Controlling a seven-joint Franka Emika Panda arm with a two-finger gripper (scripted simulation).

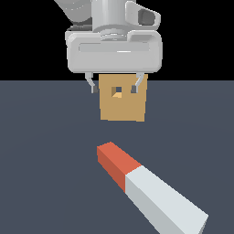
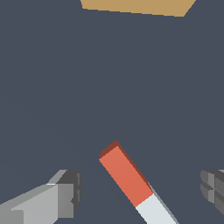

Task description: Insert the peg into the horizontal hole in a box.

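Peg (image 1: pixel 146 187) flat on dark slate tabletop (image 1: pixel 45 160), red-orange end toward box (image 1: pixel 122 103), well apart from it. Black void beyond tabletop edge. Box upright, hole (image 1: pixel 118 90) facing camera in exterior view. Tool (image 1: pixel 114 86) raised above surface, spread wide, holding nothing, touching nothing; fingers (image 2: pixel 65 192) flanked peg's red end in wrist view.

Both renders are evenly and flatly lit, with no glare and no cast shadows on the dark slate floor (image 1: pixel 45 160). The peg (image 1: pixel 151 187) shows brighter top faces and duller sides (light seems to fall from above). Edges look blocky and pixelated; beyond the floor the exterior view is pure black.
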